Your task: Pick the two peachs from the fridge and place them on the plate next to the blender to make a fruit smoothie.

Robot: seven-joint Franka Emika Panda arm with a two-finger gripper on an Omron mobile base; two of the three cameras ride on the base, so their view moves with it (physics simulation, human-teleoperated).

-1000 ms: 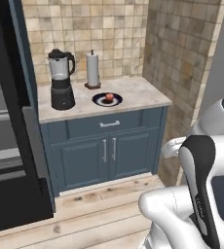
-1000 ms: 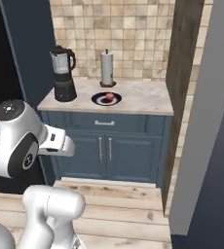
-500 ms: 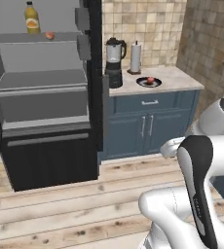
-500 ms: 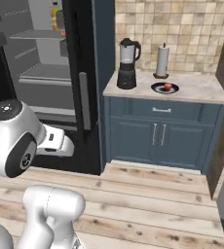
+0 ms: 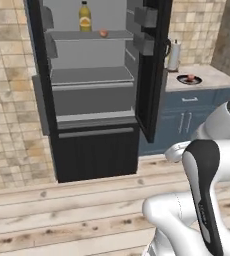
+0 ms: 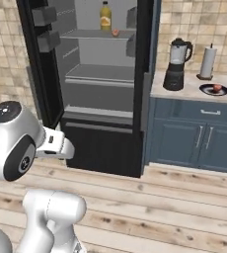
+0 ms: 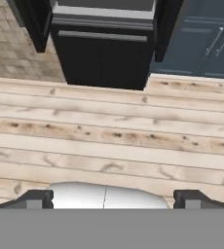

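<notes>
The gripper (image 7: 113,197) is hanging low over the pale wooden floor (image 7: 109,141), its two dark fingertips (image 7: 35,198) sitting wide apart at the bottom of the hand view with nothing between them, so the jaws are standing open and empty. Ahead of the gripper, the fridge (image 5: 94,90) is standing with its black doors swung open, and the hand view is catching its dark lower drawer front (image 7: 102,56) just beyond the floorboards. High above the gripper, on the top grey shelf (image 5: 89,35), one peach (image 5: 103,33) is resting just beside the orange juice bottle (image 5: 85,16); the right base view is showing the same peach on the shelf (image 6: 115,32) to the right of the bottle (image 6: 105,16). Ahead and to the right of the gripper, the dark blue cabinet (image 6: 197,136) is carrying a pale counter (image 6: 192,91). On that counter the black blender (image 6: 176,64) is standing upright nearest the fridge, the white paper towel roll (image 6: 207,62) is standing further right near the tiled wall, and the navy plate (image 6: 214,90) is lying in front of the roll, apart from the blender. A second peach on the plate (image 6: 217,88) is sitting near its middle, also visible from the left base view (image 5: 191,77) on the dark plate (image 5: 182,80). Both peaches are well apart from the gripper.
</notes>
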